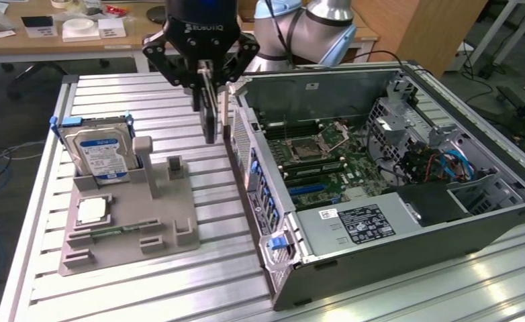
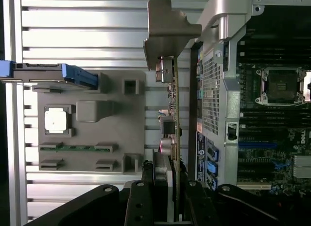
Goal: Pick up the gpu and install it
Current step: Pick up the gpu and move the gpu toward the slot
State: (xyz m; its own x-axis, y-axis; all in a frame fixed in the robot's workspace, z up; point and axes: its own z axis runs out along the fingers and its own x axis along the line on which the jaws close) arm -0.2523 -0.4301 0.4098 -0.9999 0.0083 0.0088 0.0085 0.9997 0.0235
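Observation:
The gpu [image 1: 211, 114] hangs edge-on as a thin dark card above the slatted table, between the grey fixture [image 1: 155, 215] and the open computer case [image 1: 397, 174]. My gripper [image 1: 211, 84] is shut on its upper edge. In the wrist view the gpu [image 2: 173, 104] runs as a narrow strip away from my gripper [image 2: 171, 180]. Its bent metal end bracket [image 2: 167, 26] is at the far end, just beside the case's perforated rear wall [image 2: 211, 90]. The card is lifted clear of the fixture.
A blue-labelled hard drive [image 1: 101, 154] stands upright in the fixture, with a square processor chip [image 1: 92, 210] and a memory stick [image 2: 77, 147] lying near it. Inside the case the motherboard [image 1: 325, 174] shows an open processor socket [image 1: 312, 144]. Cables sit at the exterior view's right.

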